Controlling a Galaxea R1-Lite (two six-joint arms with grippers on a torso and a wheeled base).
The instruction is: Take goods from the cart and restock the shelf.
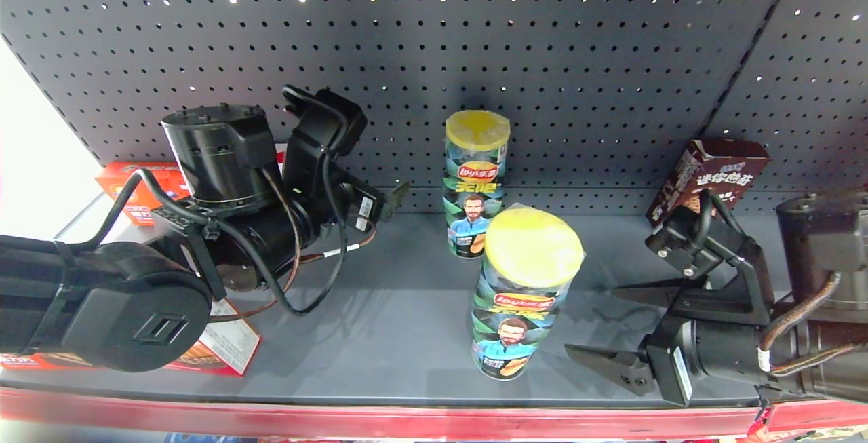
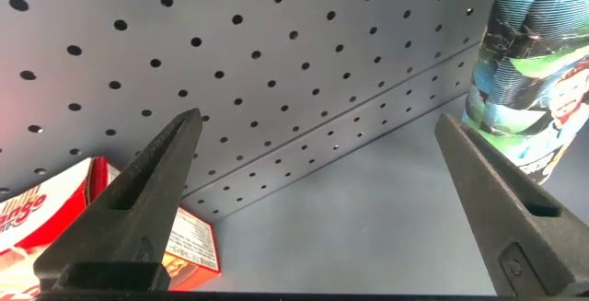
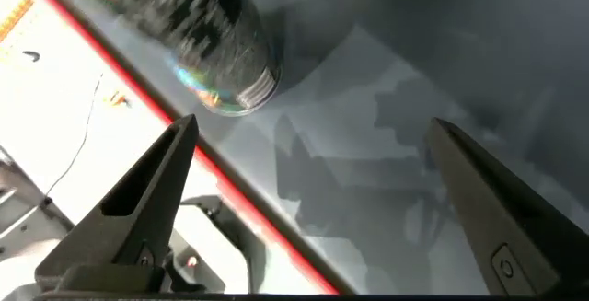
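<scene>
Can (image 1: 525,294) upright on shelf (image 1: 380,334)
It stood near the front lip; the right gripper (image 1: 591,319) hung wide open beside it, the left gripper (image 2: 317,121) open too. Backing straight out would avoid tipping it.

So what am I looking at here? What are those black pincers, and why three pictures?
This is a two-armed robot restocking a shop shelf. The big picture comes from a camera on its head, looking down at the shelf. The two small ones come from cameras on its wrists, each looking out between that arm's pincers. Those pincers are its grippers: the left gripper is near the pegboard back, and the right gripper is beside the front can. Both are open and hold nothing. A back can stands behind the front one. Red boxes lie on the left, and a brown box is at the back right.
</scene>
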